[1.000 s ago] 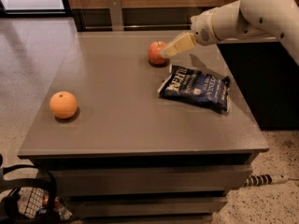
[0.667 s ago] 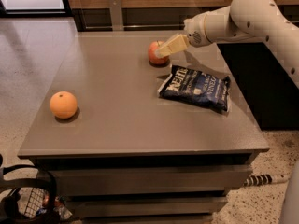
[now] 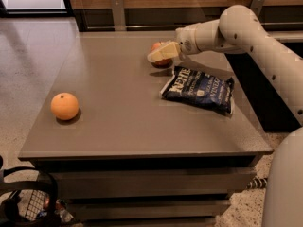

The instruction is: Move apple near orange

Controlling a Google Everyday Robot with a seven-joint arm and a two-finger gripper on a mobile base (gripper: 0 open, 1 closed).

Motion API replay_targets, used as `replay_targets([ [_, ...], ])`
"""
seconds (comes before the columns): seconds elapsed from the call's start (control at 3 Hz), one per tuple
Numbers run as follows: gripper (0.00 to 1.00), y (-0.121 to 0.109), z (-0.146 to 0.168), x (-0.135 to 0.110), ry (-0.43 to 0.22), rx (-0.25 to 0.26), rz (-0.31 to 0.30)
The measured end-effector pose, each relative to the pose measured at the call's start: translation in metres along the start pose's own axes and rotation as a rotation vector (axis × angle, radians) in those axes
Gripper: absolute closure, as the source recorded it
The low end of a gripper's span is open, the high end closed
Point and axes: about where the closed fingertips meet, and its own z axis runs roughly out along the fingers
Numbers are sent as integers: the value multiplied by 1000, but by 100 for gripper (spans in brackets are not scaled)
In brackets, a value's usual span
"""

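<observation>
jaws shifted onto apple (image 3: 162,62), lying across its front, grip unclear, orange (image 3: 65,106) well apart

Matt, smooth flat grey table (image 3: 123,122). Matt, dimpled round orange fruit (image 3: 65,106). Glossy, crinkled dark blue crisp bag (image 3: 199,89). Smooth cream plastic gripper (image 3: 154,56) at the round red apple (image 3: 164,63).

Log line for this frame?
gripper at round red apple, far side of grey table | orange citrus fruit at front left, well apart | dark blue crisp bag beside apple | apple not yet near orange
</observation>
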Motion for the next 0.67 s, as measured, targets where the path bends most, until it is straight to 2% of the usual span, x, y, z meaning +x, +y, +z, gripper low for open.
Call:
replay_targets([
  [0.33, 0, 7, 14, 14, -24, -15, 48],
  [0.67, 0, 10, 19, 21, -31, -22, 67],
])
